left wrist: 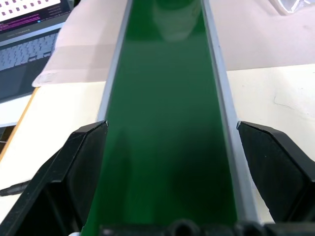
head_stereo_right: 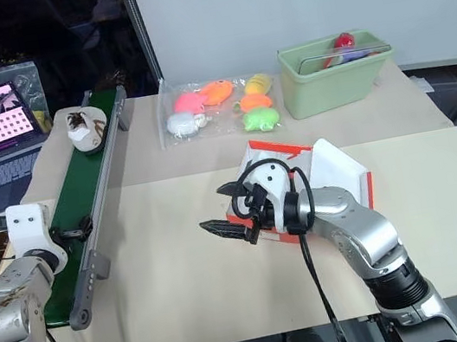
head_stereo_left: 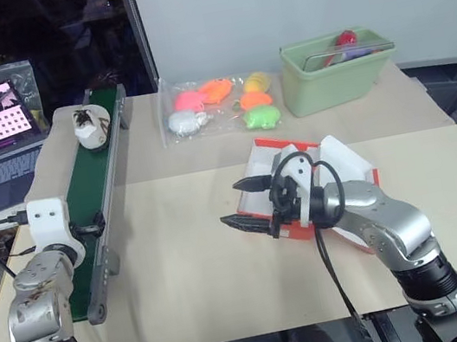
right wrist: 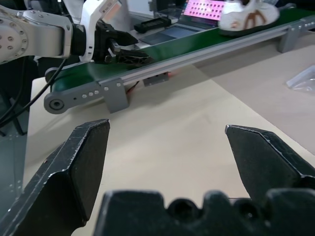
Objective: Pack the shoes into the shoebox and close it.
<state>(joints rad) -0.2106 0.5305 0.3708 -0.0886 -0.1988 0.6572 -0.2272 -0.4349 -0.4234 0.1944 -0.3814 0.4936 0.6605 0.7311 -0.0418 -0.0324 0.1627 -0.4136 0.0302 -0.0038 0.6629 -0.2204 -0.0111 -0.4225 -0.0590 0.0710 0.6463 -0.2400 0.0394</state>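
Both claws, left gripper [right wrist: 123, 51] and right gripper [head_stereo_left: 247, 201], gape empty. Left straddles the green conveyor belt [head_stereo_left: 97, 171], awaiting the cream brown-laced sneaker [head_stereo_left: 89, 127]; right hovers beside the red-orange cardboard shoebox [head_stereo_left: 360, 168].

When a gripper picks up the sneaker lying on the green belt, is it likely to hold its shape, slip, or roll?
The sneaker looks small with a soft low upper, so it would probably squash a little under the fingers yet feel light. It rests flat across the conveyor belt, so rolling seems unlikely. Its dark laces look loose and might snag. The left gripper, open, hangs over the belt's near end.

Silver metal arms here, black cables looping over the right tool [head_stereo_left: 243, 204], both tools white-cased with wedge-shaped black fingers [right wrist: 270, 160].
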